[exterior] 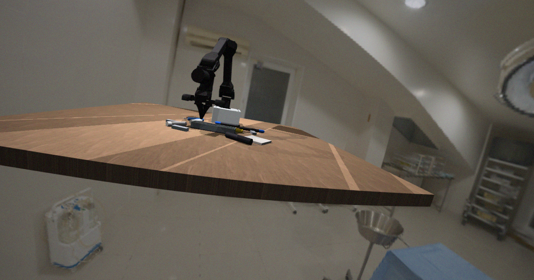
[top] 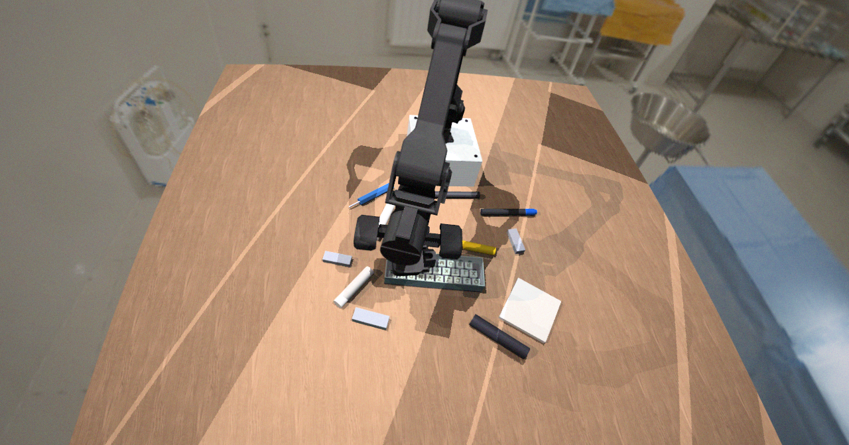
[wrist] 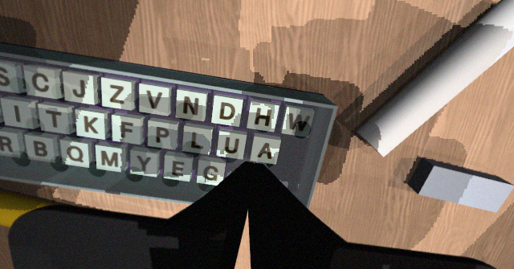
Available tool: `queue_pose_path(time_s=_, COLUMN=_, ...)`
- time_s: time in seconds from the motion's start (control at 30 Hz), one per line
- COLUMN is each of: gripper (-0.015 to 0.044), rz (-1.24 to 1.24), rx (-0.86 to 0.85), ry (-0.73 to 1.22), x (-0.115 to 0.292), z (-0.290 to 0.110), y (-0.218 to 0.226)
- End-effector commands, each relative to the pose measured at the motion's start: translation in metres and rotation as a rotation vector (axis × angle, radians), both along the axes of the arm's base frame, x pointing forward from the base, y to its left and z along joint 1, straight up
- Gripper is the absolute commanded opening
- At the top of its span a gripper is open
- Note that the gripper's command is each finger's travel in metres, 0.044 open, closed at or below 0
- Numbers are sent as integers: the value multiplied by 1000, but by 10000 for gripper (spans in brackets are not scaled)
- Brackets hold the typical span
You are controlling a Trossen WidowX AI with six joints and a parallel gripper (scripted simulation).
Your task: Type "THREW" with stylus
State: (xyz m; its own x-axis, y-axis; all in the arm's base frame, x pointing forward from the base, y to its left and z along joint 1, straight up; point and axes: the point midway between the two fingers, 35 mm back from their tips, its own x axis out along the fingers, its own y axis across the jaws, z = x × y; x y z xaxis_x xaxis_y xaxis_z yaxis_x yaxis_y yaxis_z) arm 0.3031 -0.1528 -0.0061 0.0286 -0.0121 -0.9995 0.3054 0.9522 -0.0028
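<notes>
Claw (wrist: 247, 169) clenched on nothing above the keyboard (wrist: 169, 128) — blue pen-like rod (top: 479, 247) ungrasped; next move: open, fetch it.

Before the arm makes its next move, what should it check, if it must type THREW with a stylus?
1. Stylus in the black gripper: not ok, fingers shut on nothing.
2. Blue pen-like rod free to fetch: ok, it lies loose on the desk by the robot's white base.
3. Which rod is the stylus: cannot tell.
4. T key in view: ok.
5. Gripper over T: not ok, it is near the A key.
</notes>
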Motion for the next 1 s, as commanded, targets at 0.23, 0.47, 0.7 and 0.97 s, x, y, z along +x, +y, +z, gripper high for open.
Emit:
queue_pose_path(time_s=0.23, gripper=0, rz=4, rx=6, ry=3, x=-21, z=-2, y=34)
queue_pose_path(time_s=0.47, gripper=0, rz=4, rx=6, ry=3, x=-20, z=-2, y=36)
queue_pose_path(time_s=0.7, gripper=0, rz=4, rx=13, ry=0, x=2, z=-1, y=107)
queue_pose_path(time_s=0.97, gripper=0, rz=4, rx=13, ry=0, x=2, z=-1, y=107)
